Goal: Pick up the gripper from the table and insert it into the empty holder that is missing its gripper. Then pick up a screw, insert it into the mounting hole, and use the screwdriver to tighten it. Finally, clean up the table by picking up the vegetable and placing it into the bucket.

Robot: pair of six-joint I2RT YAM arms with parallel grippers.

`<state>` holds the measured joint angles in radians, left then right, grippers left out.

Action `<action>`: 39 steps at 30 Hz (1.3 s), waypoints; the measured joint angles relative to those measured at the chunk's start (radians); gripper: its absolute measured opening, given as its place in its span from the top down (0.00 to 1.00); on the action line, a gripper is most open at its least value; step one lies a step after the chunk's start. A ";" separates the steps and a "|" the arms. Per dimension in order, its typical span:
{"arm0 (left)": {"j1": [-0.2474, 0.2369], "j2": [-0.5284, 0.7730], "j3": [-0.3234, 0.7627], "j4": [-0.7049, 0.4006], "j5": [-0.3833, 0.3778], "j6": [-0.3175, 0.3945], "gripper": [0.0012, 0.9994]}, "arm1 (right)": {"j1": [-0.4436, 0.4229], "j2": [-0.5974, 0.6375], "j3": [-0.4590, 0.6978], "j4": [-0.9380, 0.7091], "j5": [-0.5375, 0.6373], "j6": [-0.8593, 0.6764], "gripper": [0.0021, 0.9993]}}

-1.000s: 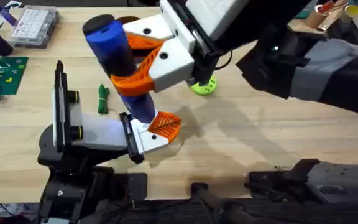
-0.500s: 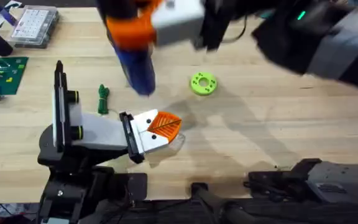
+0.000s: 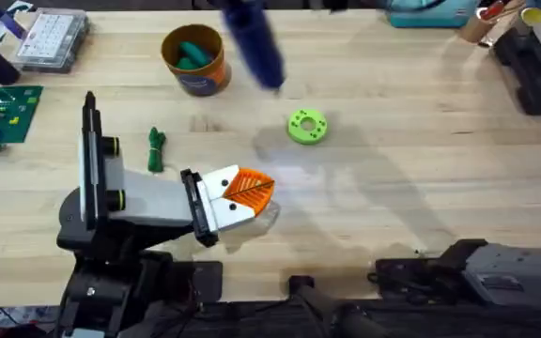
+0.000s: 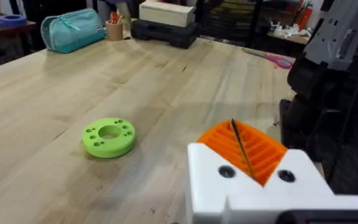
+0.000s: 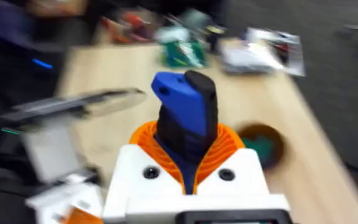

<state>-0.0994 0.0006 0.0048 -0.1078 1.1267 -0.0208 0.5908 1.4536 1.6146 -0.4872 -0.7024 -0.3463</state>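
- The holder (image 3: 144,202) stands at the table's (image 3: 411,178) near left, with the gripper (image 3: 242,192) seated against its black end plate.
- Left gripper (image 4: 247,155): the orange pads look pressed together, holding nothing.
- The vegetable (image 3: 156,148) lies on the wood just beyond the holder; a green ring (image 3: 307,126) lies mid-table.
- Farther back, the bucket (image 3: 195,58) holds teal pieces.
- Right gripper (image 5: 188,165) clamps the screwdriver (image 5: 185,118), lifted beside the bucket.

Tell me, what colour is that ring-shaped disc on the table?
Lime green; the ring disc shows best in the left wrist view.
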 joint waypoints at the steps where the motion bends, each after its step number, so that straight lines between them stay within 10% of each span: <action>1: 0.000 0.000 0.000 0.000 0.000 0.000 0.98 | -0.005 0.000 0.029 -0.047 0.058 -0.038 0.96; 15: 0.000 0.000 0.000 0.000 0.000 0.000 0.98 | -0.161 0.102 0.116 -0.439 0.614 -0.347 0.96; 39: 0.000 0.000 0.000 0.000 0.000 0.000 0.98 | -0.348 0.568 0.114 -0.443 0.882 -0.533 0.96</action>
<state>-0.0994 0.0006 0.0048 -0.1078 1.1267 -0.0204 0.2427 2.0221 1.7290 -0.9299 0.1795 -0.8798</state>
